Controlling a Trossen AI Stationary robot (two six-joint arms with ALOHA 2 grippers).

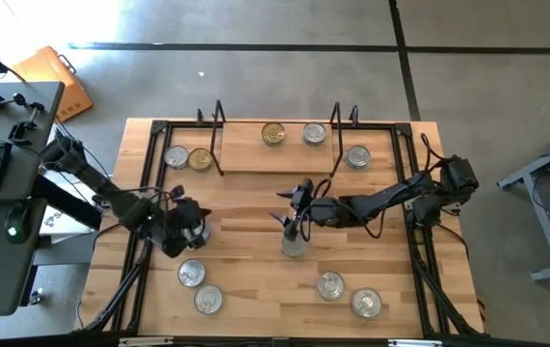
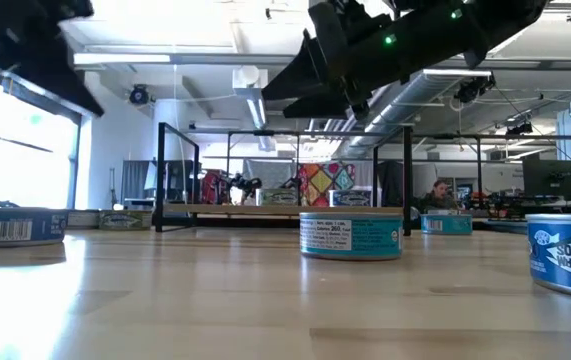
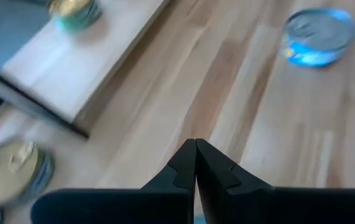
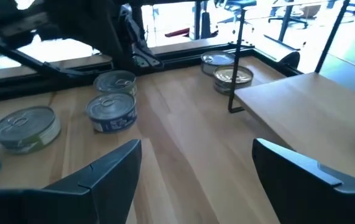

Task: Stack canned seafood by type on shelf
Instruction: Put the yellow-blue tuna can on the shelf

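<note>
Shelf [image 1: 275, 154]: at the table's far edge; holds one gold-topped tin [image 1: 274, 134] and one silver-topped tin [image 1: 314, 134]. Other tins lie scattered across the table [image 1: 246, 280].
Left gripper [image 1: 196, 224]: over the table's left side, fingers pressed together, empty.
Right gripper [image 1: 290, 205]: mid-table above a teal tin [image 1: 294, 247], fingers spread, empty.

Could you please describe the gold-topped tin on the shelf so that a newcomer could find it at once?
Start at the shelf, the low light board between two black wire frames at the table's far edge. Two tins sit on it side by side. The gold-topped tin is the one nearer the left arm's side; its neighbour, the silver-topped tin, is plain silver.
</note>
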